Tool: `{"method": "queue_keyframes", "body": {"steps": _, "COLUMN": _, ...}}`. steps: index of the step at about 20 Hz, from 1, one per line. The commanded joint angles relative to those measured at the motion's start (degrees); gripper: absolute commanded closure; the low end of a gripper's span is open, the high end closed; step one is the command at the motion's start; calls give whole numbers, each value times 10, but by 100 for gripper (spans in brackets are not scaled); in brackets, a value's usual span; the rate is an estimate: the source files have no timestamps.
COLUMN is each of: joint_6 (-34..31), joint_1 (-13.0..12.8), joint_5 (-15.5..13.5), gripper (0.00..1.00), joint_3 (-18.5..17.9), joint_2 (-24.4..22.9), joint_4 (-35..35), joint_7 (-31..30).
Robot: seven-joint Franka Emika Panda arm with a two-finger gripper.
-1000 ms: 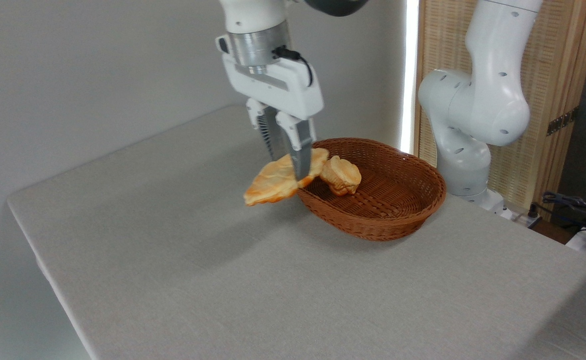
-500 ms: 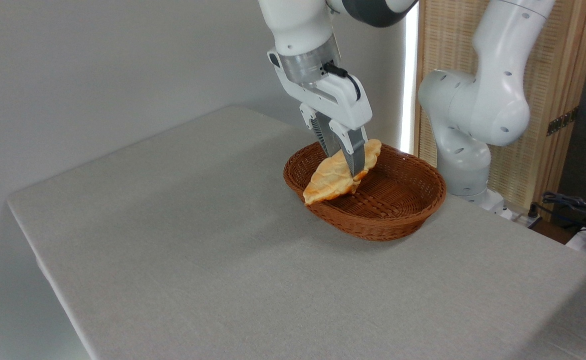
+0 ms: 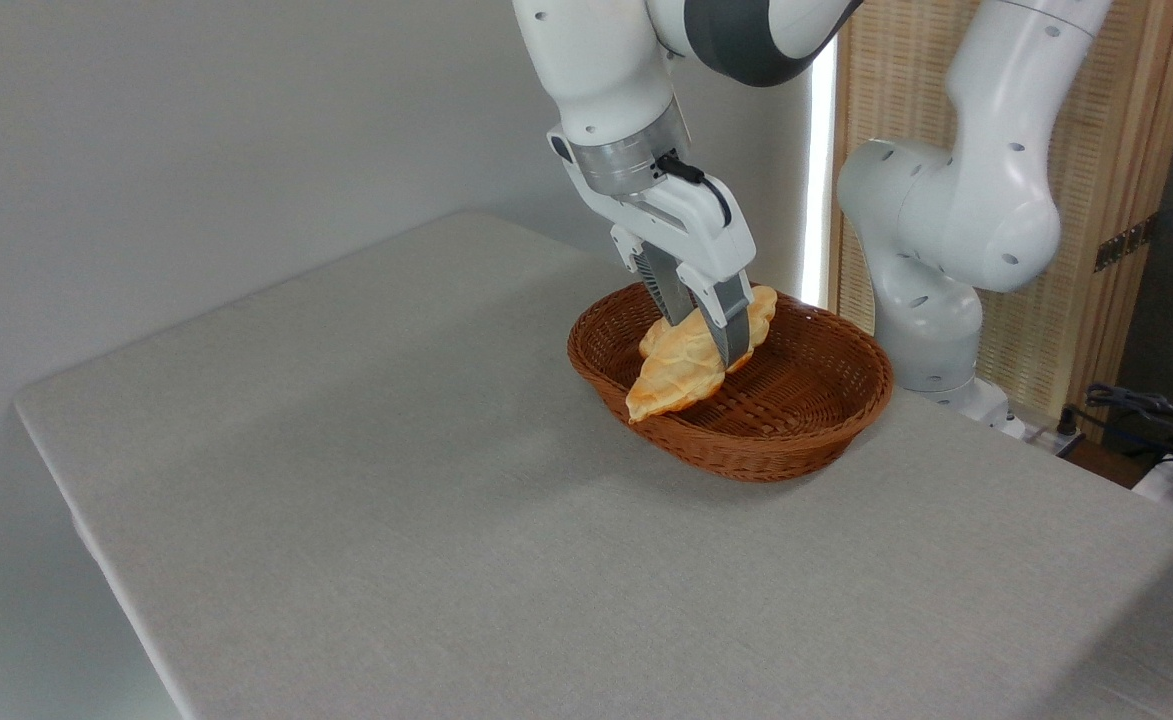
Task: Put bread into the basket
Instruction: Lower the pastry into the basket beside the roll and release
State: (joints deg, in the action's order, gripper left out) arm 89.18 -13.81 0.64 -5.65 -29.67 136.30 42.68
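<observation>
the claw (image 3: 718, 338) is opening to let go of the bread (image 3: 688, 365), its two fingers parting on either side of the pastry near the upper right end; that off-centre hold is why the bread is tilted, its pointed free tip drooping toward the lower left; the bread sits right of centre in the frame, over the basket (image 3: 826, 420), its low tip close to the near left rim and looking just inside it, though whether it touches the weave i cannot tell; the arm leans in from the top of the frame, which brings the claw down over the basket's left half; the basket rests on the table (image 3: 396, 500), near its far right edge; the other bread is hidden, if there; i judge the carry nearly done; the release is under way; letting go here should drop it inside, though the low tip might catch the rim.
</observation>
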Motion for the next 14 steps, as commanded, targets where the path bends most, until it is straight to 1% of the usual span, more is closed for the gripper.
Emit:
{"method": "queue_keyframes", "body": {"steps": 1, "joint_6": -10, "joint_1": -3, "joint_5": 2, "gripper": 0, "joint_3": -4, "joint_2": -3, "joint_4": 1, "joint_7": 13}}
{"method": "queue_keyframes", "body": {"steps": 10, "joint_6": -9, "joint_1": -5, "joint_5": 2, "gripper": 0, "joint_3": -4, "joint_2": -3, "joint_4": 0, "joint_7": 21}}
{"method": "queue_keyframes", "body": {"steps": 14, "joint_6": 21, "joint_1": -6, "joint_5": 1, "gripper": 0, "joint_3": 1, "joint_2": -3, "joint_4": -15, "joint_7": 22}}
